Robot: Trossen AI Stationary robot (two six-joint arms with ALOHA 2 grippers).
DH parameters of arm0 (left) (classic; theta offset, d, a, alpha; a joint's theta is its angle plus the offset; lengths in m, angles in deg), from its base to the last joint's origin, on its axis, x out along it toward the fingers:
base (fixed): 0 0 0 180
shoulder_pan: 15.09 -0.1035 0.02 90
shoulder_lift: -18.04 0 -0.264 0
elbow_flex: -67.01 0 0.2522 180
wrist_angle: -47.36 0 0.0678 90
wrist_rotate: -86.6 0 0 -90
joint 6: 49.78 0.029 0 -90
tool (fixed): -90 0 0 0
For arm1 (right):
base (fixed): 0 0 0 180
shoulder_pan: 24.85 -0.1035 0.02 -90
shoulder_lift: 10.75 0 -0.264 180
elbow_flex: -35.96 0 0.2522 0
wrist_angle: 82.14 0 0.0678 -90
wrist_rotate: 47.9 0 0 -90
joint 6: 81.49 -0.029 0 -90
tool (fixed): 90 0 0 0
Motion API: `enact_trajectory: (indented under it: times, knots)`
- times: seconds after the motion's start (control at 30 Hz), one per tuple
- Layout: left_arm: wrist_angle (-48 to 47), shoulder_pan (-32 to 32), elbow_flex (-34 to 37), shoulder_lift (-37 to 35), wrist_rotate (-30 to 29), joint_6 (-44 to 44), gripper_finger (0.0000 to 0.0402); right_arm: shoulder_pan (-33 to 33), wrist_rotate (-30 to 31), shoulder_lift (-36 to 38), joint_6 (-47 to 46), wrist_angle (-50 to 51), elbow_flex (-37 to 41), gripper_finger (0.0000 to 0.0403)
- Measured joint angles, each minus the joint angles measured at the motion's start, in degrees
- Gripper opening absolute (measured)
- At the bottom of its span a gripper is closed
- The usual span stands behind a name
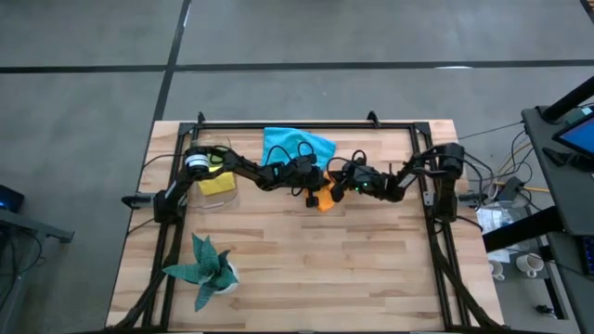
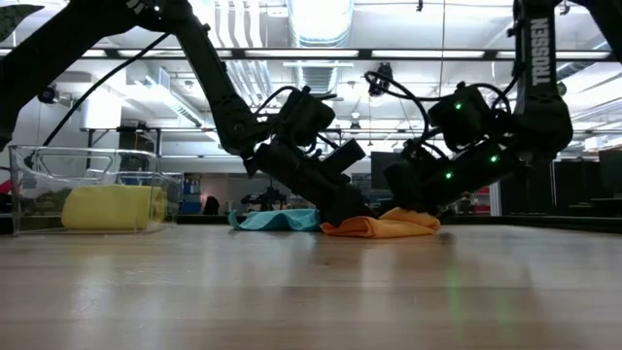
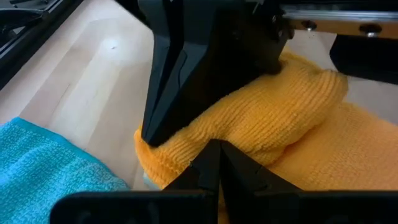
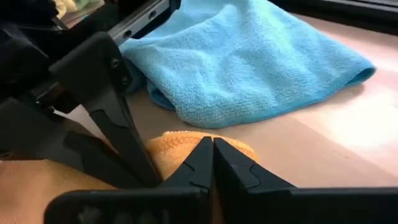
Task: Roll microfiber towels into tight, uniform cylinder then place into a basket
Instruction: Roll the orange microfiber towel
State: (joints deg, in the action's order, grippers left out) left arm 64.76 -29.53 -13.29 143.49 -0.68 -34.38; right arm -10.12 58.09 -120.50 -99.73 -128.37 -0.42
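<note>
The orange towel (image 1: 324, 201) lies partly rolled on the table's middle, seen low as a flat bundle (image 2: 379, 227). My left gripper (image 1: 314, 193) reaches in from the left and my right gripper (image 1: 332, 192) from the right. Both are shut, with their tips meeting at the towel. Behind them, toward the far edge, the blue towel (image 1: 297, 147) lies crumpled and flat on the table. The clear basket (image 1: 199, 197) stands at the far left with a rolled yellow towel (image 2: 112, 207) lying inside. My left gripper sets its shut fingertips (image 3: 217, 163) against the orange towel's rolled fold (image 3: 180, 163), slanting down from the table's left. The towel lies on the table. My right gripper sets its shut fingertips (image 4: 211, 163) against the rounded end of the orange roll (image 4: 177, 144), slanting down from the table's right, close beside the left fingers (image 4: 118, 137).
A black metal frame (image 1: 306, 123) runs along the far edge and down both sides of the table. A teal spiky plant in a white pot (image 1: 210, 269) stands near the front left. Bare wood lies between the towels and the near edge.
</note>
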Motion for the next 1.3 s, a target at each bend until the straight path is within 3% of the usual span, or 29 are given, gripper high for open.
enact_trajectory:
  times: [0.17,0.33,0.47,0.6,0.87,1.13,1.3]
  knots:
    - [0.0,0.0,0.0,0.0,0.0,0.0,0.0,0.0,-0.8,1.5,0.2,0.9,0.9,0.0008]
    - [0.0,0.0,0.0,0.0,0.0,0.0,0.0,-0.1,-1.7,14.0,1.8,3.8,6.4,0.0008]
    - [0.0,0.0,0.0,0.0,0.0,0.0,0.0,-1.8,-1.4,24.8,-0.3,11.7,10.4,0.0008]
    - [0.1,0.0,0.0,0.0,0.0,0.0,0.0,-4.5,-1.3,31.3,-2.3,15.6,13.5,0.0008]
    - [0.1,0.0,0.0,0.0,0.0,0.0,0.0,-7.2,2.3,29.2,-5.8,15.6,15.7,0.0008]
    - [0.1,0.0,0.0,0.0,0.0,-0.1,0.0,-7.5,-0.3,19.9,-8.9,14.2,14.5,0.0008]
    - [0.1,0.2,0.0,0.0,0.0,-0.2,0.0,-8.7,-0.5,20.2,-11.1,13.9,16.0,0.0009]
